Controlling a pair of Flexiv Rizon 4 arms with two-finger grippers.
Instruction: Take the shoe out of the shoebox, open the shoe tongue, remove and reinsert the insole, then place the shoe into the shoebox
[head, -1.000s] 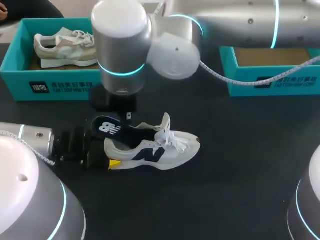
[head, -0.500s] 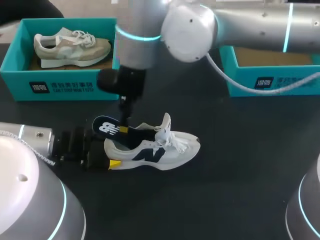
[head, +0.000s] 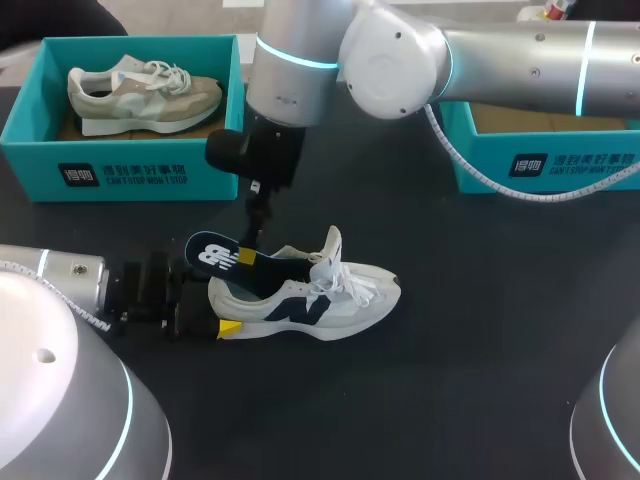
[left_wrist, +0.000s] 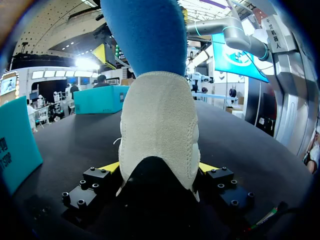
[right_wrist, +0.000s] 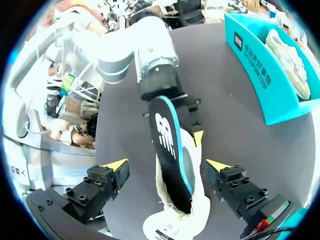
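Note:
A white shoe (head: 310, 298) with a navy side mark lies on its sole mid-table, toe to the right. My left gripper (head: 214, 306) is shut on its heel (left_wrist: 159, 125), one yellow tip on each side. A dark insole (head: 214, 253) with a blue edge stands partly in the shoe, its heel end sticking up out of the opening (right_wrist: 167, 142). My right gripper (head: 251, 238) hangs just above the insole, open. In the right wrist view its fingers (right_wrist: 111, 175) stand wide on either side of the insole without touching it.
A teal shoebox (head: 120, 170) at the back left holds a beige shoe (head: 140, 95). A second teal shoebox (head: 545, 160) stands at the back right, under my right arm, with nothing showing in it. Bare black tabletop lies in front of and to the right of the white shoe.
My right gripper has opened and let go of the insole. The insole stays standing in the shoe. The left arm has not moved.

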